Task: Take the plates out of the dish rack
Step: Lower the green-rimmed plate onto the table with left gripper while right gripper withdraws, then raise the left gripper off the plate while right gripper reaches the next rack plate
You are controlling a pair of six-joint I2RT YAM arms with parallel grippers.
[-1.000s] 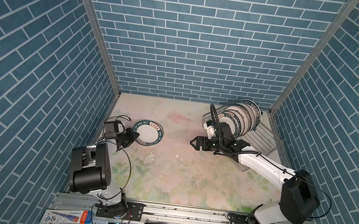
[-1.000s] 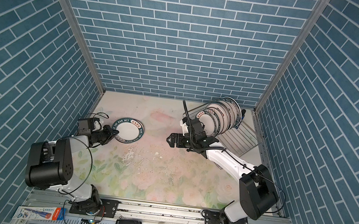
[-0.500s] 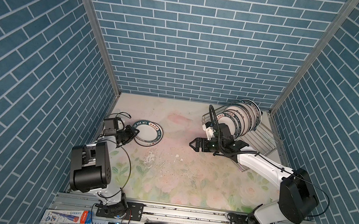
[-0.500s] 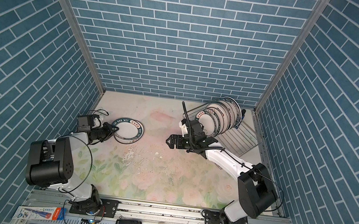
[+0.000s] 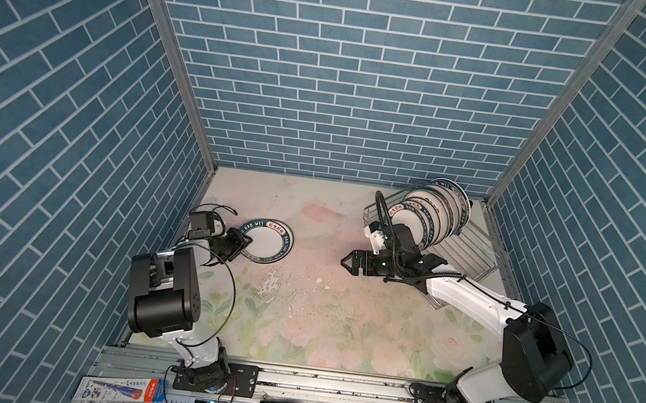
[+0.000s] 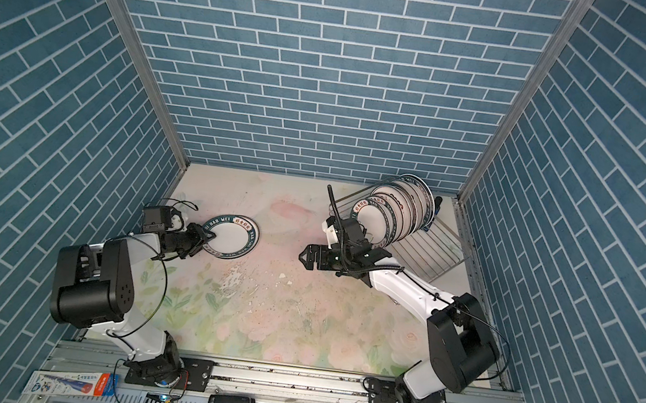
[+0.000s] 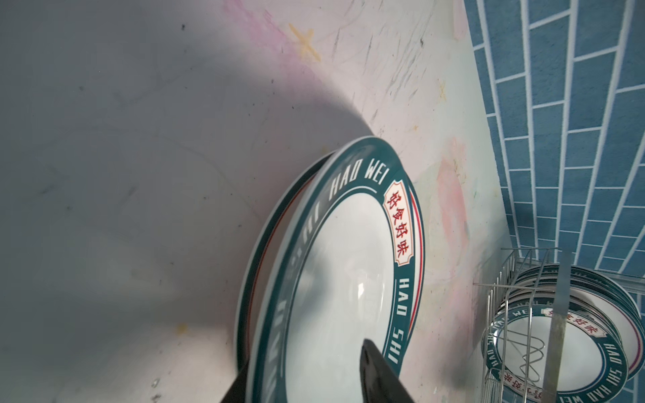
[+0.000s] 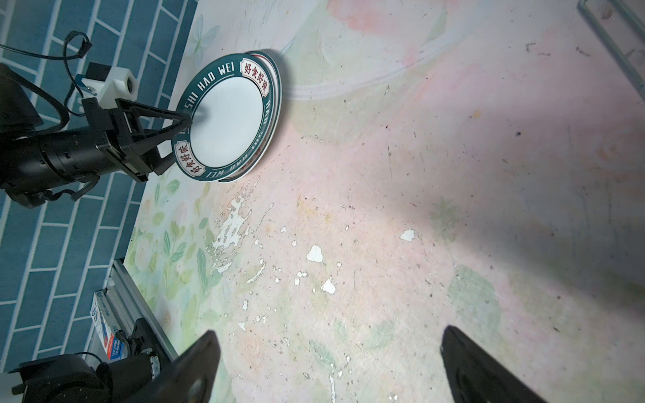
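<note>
Unloading is part done. A stack of two plates (image 5: 268, 241) is on the left side of the bench (image 5: 298, 316), the top one still tilted with its rim raised at the left gripper, teal "HAO WEI" band up.

The left end effector (image 5: 244, 240) sits astride the near rim of that stack. Its jaws are part-way open, one finger over the top plate's well and one outside the rim. I cannot tell whether either pad touches. I read this as the set-down end of a cycle.

The right end effector (image 5: 347, 262) hangs over mid-bench with jaws at full spread and nothing held. The right wrist view shows only bare bench between its fingers (image 8: 199, 363).

Key relation: the dish rack (image 5: 472, 250) lies behind the right end effector, toward the rear right corner. The fingers point the opposite way, toward the stack. The racked plates (image 5: 415, 224) stand on edge, leaning back, faces turned toward bench centre. Their row runs from the rack's near-left end away to the rear right. The front plate is just beside the right wrist, and the left arm is well apart from it, across the bench.

Judgement: the next pick falls to the right arm. It must swing round to face the rack and take the front plate by its upper rim, jaws across the plate's thickness. Risk: the neighbouring plate crowds that rim.
</note>
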